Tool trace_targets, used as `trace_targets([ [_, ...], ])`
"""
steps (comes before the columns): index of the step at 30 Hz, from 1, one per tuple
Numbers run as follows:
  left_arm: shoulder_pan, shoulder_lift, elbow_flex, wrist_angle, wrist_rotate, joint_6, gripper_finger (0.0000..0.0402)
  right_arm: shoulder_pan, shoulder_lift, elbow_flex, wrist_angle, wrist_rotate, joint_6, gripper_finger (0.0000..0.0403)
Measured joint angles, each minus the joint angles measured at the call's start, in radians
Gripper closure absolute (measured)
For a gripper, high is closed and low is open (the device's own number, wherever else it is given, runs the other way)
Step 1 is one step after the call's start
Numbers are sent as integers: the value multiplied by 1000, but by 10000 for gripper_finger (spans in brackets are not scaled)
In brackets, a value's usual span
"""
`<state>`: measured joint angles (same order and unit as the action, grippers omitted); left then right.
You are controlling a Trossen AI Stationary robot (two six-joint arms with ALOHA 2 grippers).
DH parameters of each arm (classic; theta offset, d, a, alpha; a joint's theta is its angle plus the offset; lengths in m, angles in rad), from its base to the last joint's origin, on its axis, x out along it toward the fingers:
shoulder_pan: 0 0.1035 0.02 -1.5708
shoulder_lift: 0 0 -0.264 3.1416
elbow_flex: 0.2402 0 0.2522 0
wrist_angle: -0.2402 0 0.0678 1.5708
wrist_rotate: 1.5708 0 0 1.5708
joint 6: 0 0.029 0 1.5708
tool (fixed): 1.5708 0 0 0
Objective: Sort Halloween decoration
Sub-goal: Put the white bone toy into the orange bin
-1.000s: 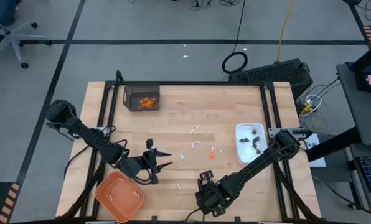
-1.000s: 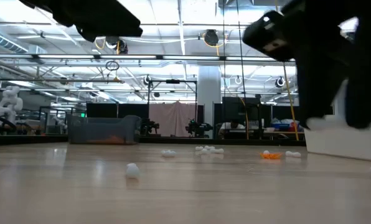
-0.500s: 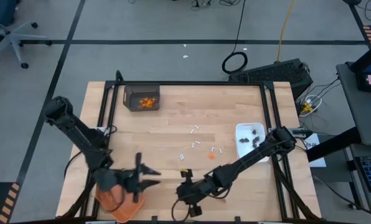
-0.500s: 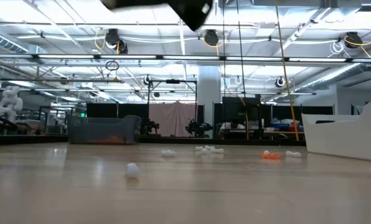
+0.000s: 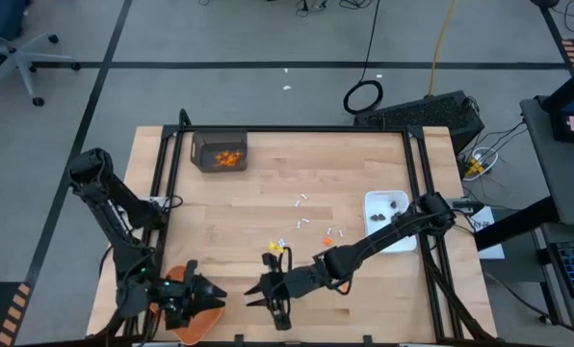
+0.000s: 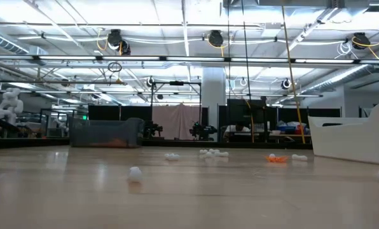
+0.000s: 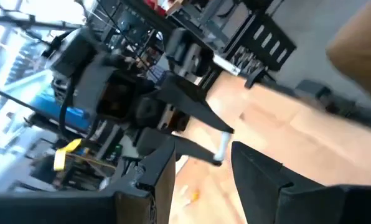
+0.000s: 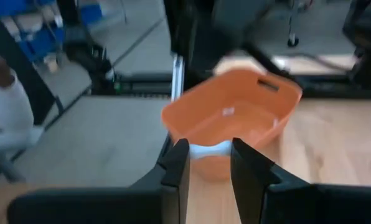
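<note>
Left arm has swung toward the surface's [image 5: 268, 193] near edge, right arm leftward; left hand [image 5: 208, 294], fingers apart, is hovering over the orange tray [image 8: 235, 118]. Right hand [image 5: 261, 292] is clamping a white stick [image 7: 221, 145]; remaining Halloween decoration [image 5: 301, 226] is lying mid-surface. No legible writing; workshop ceiling lights are glowing behind.

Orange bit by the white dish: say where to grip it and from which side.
Pinch the orange bit across its middle, straight down from above: it lies low on the table, white sticks close by, so a sideways approach likely scatters them.

Robotics lab: taped floor [image 5: 268, 66], ceiling trusses [image 6: 177, 58].
</note>
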<state>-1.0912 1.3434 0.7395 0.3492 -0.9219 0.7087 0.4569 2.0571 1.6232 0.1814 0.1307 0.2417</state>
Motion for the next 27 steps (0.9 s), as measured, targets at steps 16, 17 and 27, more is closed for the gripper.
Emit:
trace_targets([
  [16, 32, 27, 0, 10, -226, 219, 252, -67, 0, 0, 200, 0, -15, 332],
  [17, 35, 27, 0, 10, -227, 230, 252, -70, 0, 0, 202, -1, -15, 332],
  [27, 77, 27, 0, 11, -217, 301, 252, -90, 1, 0, 215, 0, -18, 332],
])
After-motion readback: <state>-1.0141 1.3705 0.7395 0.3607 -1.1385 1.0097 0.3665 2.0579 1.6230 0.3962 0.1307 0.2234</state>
